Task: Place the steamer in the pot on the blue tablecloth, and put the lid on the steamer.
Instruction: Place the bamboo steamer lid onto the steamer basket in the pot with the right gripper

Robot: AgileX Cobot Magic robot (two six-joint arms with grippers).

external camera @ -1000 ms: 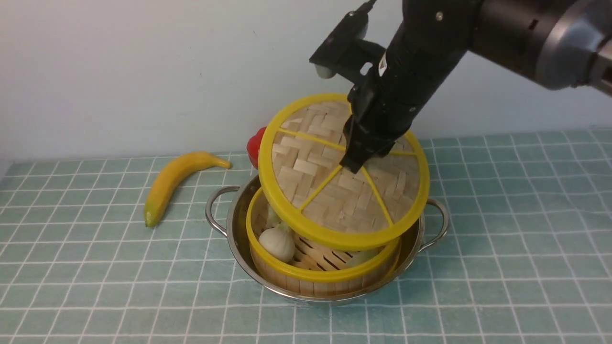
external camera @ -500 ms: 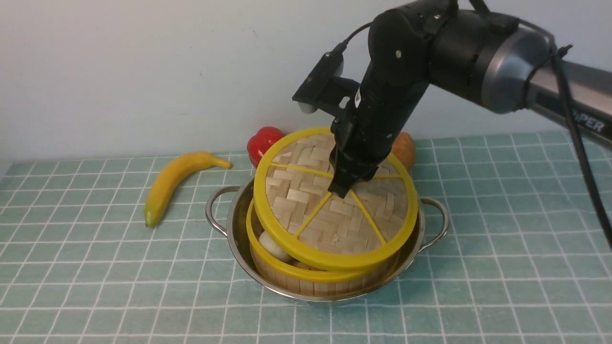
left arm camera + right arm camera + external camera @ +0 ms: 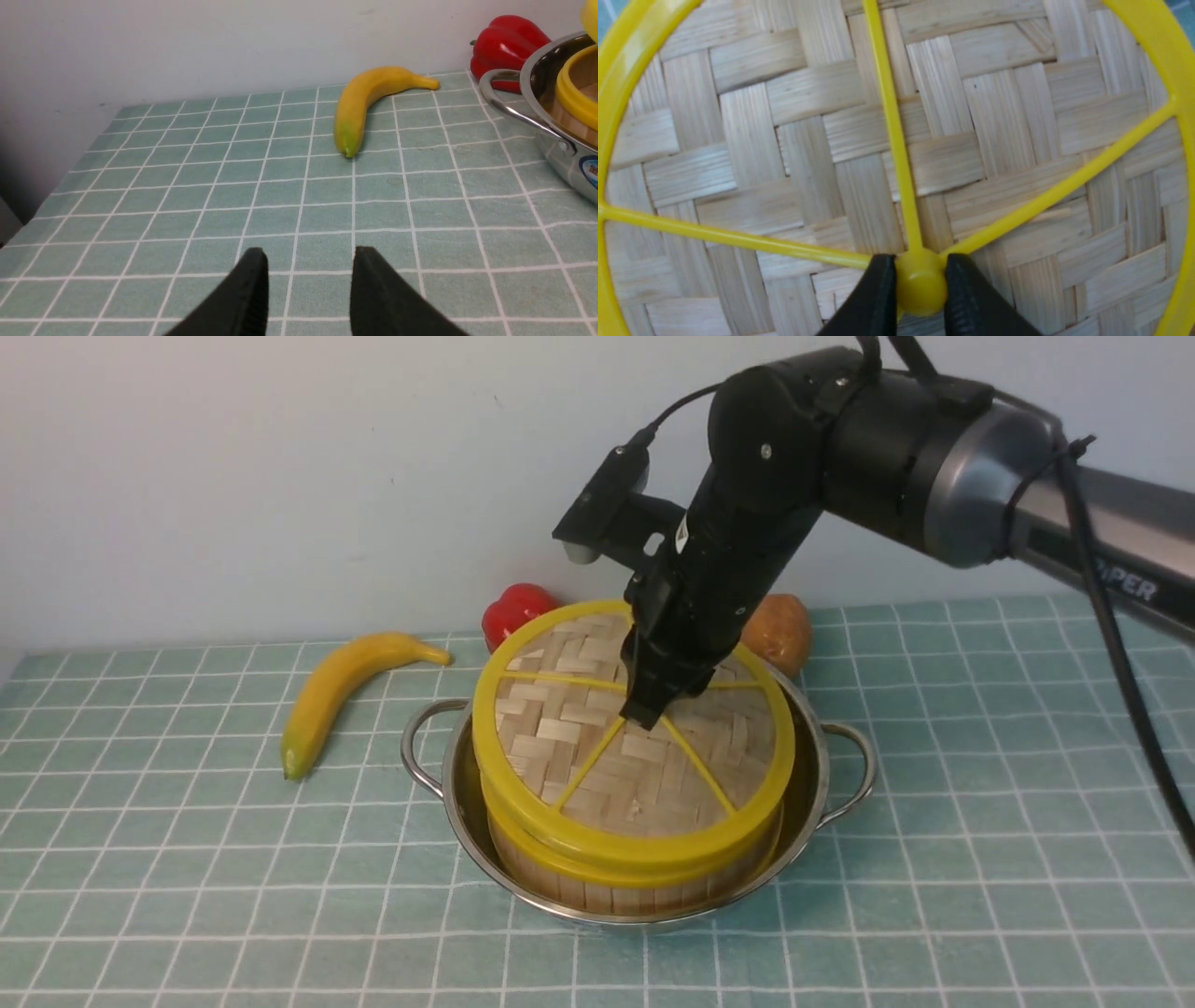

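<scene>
Surface is covered by the cloth (image 3: 934,803): teal-blue, thin white grid, running back to the wall. Directly on the cloth:
- pot (image 3: 805,793), around the middle, wire handles out to both sides
- banana (image 3: 336,695), on my left of the pot and apart from it, green tip toward me, thin end toward the pepper
- pepper (image 3: 513,611), red, behind the pot by the wall, partly hidden
- brown lump (image 3: 780,630), potato-like, behind the pot on my right, also partly hidden
</scene>
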